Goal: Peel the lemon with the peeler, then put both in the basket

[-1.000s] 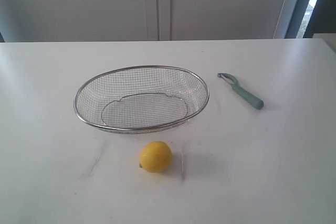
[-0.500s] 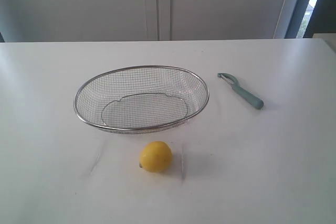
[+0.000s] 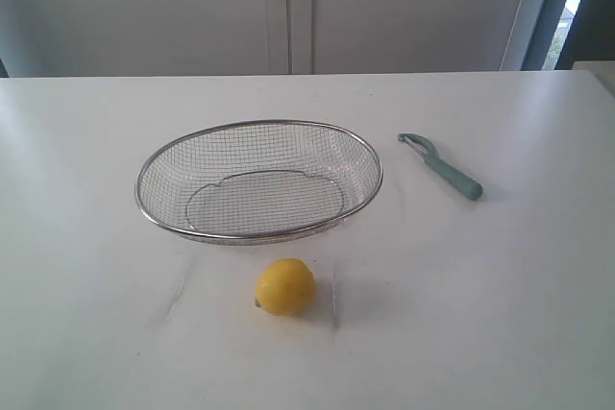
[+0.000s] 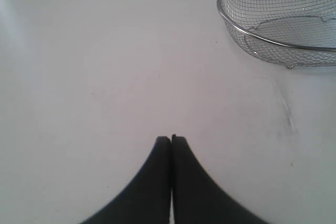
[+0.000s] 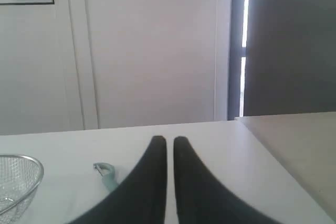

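Note:
A yellow lemon (image 3: 284,287) lies on the white table, just in front of the silver wire-mesh basket (image 3: 258,126), which holds nothing. To the basket's right rests the teal-handled peeler (image 3: 442,167), metal head pointing away. No arm shows in the exterior view. My left gripper (image 4: 171,139) is shut over bare table, with the basket (image 4: 273,40) off to one side. My right gripper (image 5: 170,141) is shut with only a thin slit between the fingers; the peeler (image 5: 106,174) lies beside one finger, partly hidden, and the basket rim (image 5: 31,174) shows at the frame's edge.
The white table (image 3: 538,285) stretches wide on all sides of the objects. Behind it stand pale cabinet doors (image 3: 288,7) and a dark door frame (image 3: 567,7). A second tabletop (image 5: 299,145) adjoins in the right wrist view.

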`<state>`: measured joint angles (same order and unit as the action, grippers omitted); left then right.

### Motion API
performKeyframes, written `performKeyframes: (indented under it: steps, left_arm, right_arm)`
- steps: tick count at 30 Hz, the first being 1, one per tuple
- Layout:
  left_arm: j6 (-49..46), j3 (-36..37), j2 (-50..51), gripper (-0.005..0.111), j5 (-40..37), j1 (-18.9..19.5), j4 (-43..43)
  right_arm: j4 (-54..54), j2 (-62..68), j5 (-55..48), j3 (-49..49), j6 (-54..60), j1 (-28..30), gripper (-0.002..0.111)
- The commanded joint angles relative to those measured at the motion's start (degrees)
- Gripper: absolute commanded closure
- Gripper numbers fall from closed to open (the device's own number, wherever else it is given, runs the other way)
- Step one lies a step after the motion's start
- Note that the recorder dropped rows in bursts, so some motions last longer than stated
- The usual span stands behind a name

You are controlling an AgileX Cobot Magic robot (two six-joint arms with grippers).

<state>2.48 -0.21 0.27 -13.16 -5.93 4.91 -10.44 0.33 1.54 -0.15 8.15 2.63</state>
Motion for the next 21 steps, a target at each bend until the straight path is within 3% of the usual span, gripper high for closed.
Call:
performKeyframes:
  steps: [1,11,16,21]
  left_arm:
    - [0.26,0.21,-0.27,0.107,-0.04,-0.20,0.56]
    - [0.26,0.21,-0.27,0.107,-0.04,-0.20,0.56]
    - [0.26,0.21,-0.27,0.107,-0.04,-0.20,0.56]
    - [0.26,0.21,-0.27,0.107,-0.04,-0.20,0.56]
  right_arm:
    - [-0.21,-0.33,1.52,0.15,-9.04,-0.33,0.102]
    - [-0.21,-0.33,4.68,0.15,-31.05,-0.33,0.102]
    - [-0.21,-0.33,8.07,0.15,-31.78,-0.33,0.102]
    - [-0.21,-0.03,18.53,0.15,-25.80,-0.33,0.105]
